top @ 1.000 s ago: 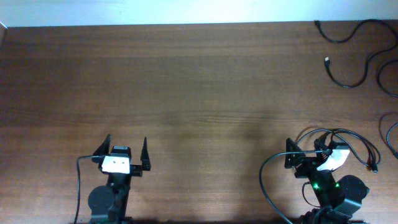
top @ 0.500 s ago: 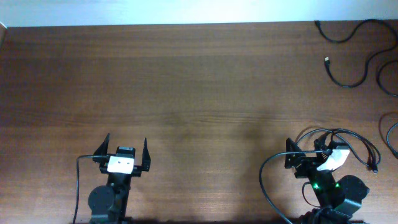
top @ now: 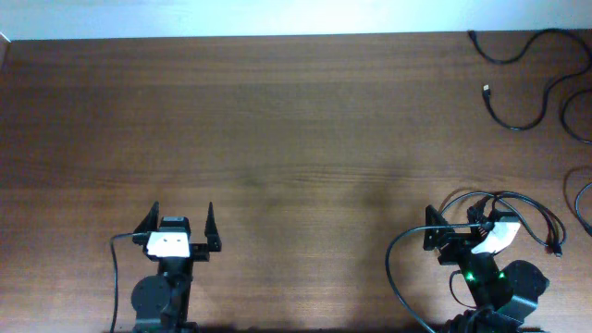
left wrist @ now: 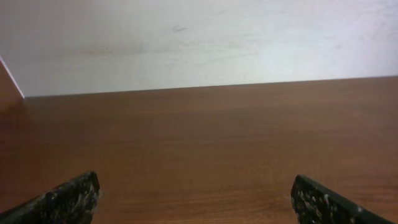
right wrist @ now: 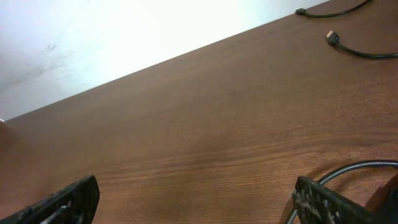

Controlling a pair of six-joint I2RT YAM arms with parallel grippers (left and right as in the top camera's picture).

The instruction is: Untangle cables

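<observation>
No legible text, label, brand, number or sign in the overhead view or in either wrist view.

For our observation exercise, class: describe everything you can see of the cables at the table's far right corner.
The cables are thin, black, flexible-looking cords lying flat in loose, separate curving strands on the brown wooden table. Two small plug ends show at their left. Some strands run out of view at the right. Nothing grips them.
</observation>
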